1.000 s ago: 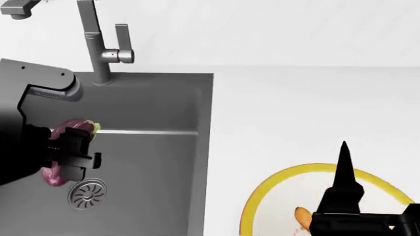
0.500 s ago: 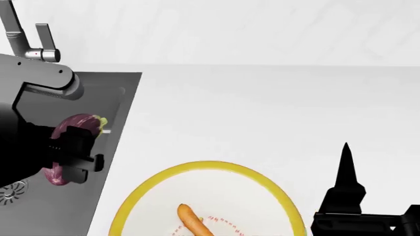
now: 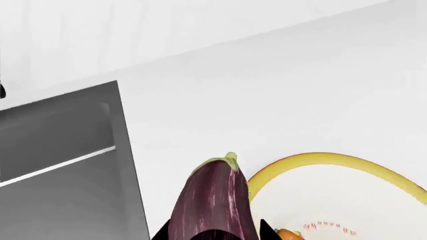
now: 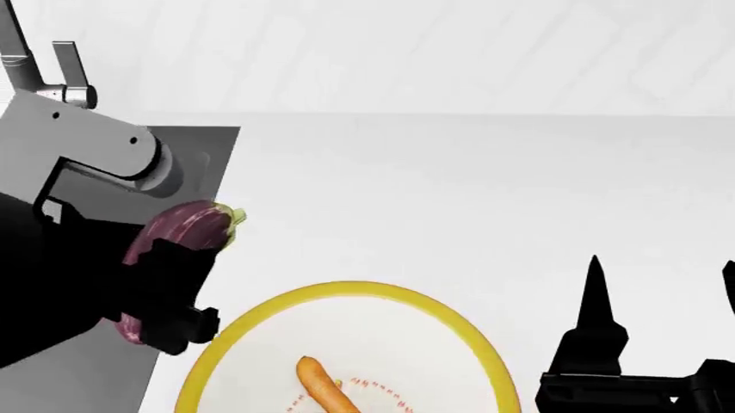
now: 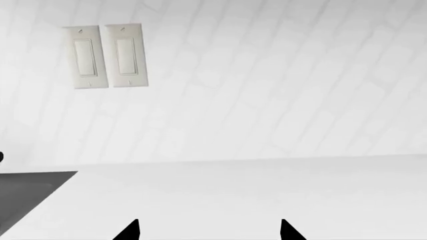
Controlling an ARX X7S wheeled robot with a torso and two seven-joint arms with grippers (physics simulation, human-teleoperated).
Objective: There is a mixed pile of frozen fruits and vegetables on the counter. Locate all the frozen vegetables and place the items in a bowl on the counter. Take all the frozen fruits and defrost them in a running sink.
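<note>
My left gripper [image 4: 172, 291] is shut on a purple eggplant [image 4: 184, 234], held over the line where the sink [image 4: 209, 168] meets the white counter [image 4: 483, 189]. In the left wrist view the eggplant [image 3: 213, 200] sticks out between the left gripper's [image 3: 213, 233] dark fingers, its green cap just short of the bowl's yellow rim [image 3: 320, 159]. The bowl [image 4: 344, 291] lies to the eggplant's right with an orange carrot [image 4: 319, 387] inside. My right gripper [image 4: 663, 277] hangs open and empty right of the bowl; the right wrist view has the right gripper [image 5: 208, 230] over bare counter. No frozen fruits are in view.
The grey faucet [image 4: 46, 77] with its side lever stands at the sink's back edge, far left. Two wall switch plates [image 5: 107, 56] sit on the white tiled wall behind the counter. The sink's dark basin [image 3: 60, 165] drops away beside the eggplant.
The view has swung right, so the sink slid left and the bowl came into fuller view. My left gripper carried the eggplant from over the basin to the sink's right edge near the bowl.
</note>
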